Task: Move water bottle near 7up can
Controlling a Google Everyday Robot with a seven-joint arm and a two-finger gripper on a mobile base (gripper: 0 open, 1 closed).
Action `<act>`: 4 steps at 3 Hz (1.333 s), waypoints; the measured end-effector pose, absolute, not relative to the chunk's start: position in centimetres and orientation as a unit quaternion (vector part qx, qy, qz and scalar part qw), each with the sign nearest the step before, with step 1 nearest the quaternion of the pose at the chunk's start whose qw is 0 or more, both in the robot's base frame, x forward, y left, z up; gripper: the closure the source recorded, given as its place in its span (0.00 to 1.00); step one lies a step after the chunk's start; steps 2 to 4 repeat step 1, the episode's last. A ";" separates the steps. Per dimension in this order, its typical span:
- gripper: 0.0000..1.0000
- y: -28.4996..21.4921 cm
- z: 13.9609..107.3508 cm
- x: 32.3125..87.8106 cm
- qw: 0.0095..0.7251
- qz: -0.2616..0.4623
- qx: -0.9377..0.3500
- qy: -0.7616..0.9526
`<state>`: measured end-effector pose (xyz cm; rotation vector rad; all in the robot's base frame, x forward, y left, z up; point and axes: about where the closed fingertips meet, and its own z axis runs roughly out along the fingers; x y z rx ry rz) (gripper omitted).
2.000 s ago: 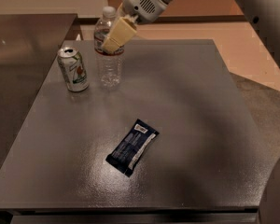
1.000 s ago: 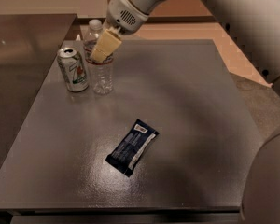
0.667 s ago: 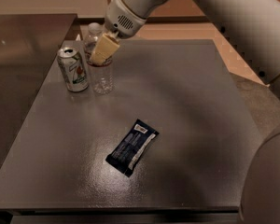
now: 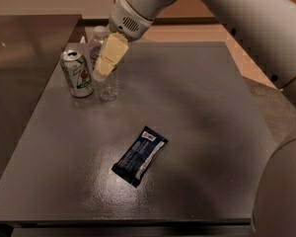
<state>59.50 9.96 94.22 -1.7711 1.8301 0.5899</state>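
The water bottle (image 4: 109, 87) stands upright on the dark table (image 4: 202, 102), just right of the 7up can (image 4: 76, 74), with a small gap between them. The bottle's white cap (image 4: 101, 32) shows behind the arm. My gripper (image 4: 103, 67) reaches down from the upper right and is open around the bottle's middle. One pale finger (image 4: 111, 56) lies across the bottle's front; the other finger is hidden behind it. The can is upright, silver-topped, with white and green sides.
A dark blue snack wrapper (image 4: 139, 155) lies flat near the table's middle front. My white arm (image 4: 246, 19) crosses the upper right. A second dark surface (image 4: 19, 48) adjoins the table on the left.
The bottle has shifted slightly left, closer to the can. Over the last second it has hardly moved. The can and wrapper have stayed put.
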 end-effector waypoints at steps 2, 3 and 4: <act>0.00 10.0 94.2 59.5 0.261 0.218 -0.654 0.676; 0.00 10.0 94.2 59.5 0.261 0.218 -0.654 0.676; 0.00 10.0 94.2 59.5 0.261 0.218 -0.654 0.676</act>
